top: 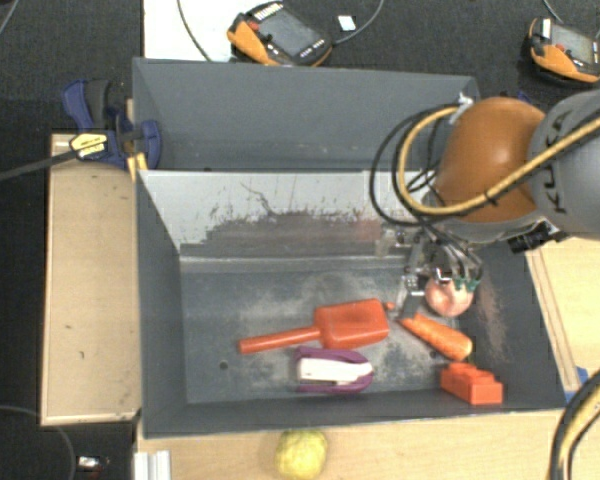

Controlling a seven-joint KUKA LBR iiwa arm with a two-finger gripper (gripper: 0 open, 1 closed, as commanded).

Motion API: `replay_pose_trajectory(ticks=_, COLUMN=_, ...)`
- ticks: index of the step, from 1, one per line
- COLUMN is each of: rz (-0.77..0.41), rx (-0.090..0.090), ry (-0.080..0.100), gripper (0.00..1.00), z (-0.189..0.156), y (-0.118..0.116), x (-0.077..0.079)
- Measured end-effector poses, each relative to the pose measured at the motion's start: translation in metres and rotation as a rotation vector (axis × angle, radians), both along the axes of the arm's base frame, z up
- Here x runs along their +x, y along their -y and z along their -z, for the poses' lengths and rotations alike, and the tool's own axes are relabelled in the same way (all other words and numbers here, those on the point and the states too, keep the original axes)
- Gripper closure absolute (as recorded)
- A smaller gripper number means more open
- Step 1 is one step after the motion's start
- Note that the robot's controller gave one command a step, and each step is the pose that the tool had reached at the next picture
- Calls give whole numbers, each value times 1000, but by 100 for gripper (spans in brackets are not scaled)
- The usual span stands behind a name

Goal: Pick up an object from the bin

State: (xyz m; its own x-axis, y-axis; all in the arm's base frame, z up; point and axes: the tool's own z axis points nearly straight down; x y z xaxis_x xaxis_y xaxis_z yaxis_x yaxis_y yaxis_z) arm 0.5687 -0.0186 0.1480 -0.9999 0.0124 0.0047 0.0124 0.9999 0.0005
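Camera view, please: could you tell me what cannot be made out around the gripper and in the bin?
- Pinkish round thing, camera view: top hidden by the gripper; its kind is unclear.
- Whether the gripper touches it: too small and cluttered to tell.
- White-and-purple thing beside the orange scoop: too small to identify.

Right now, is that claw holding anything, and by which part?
Cannot tell: the gripper sits close over a pinkish round thing, right side of the bin.
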Motion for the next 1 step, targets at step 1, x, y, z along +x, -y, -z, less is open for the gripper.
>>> replay_pose_trajectory(ticks=1, rz=-1, rx=-1, ry=8, gripper=0, z=-4, y=0, x=2)
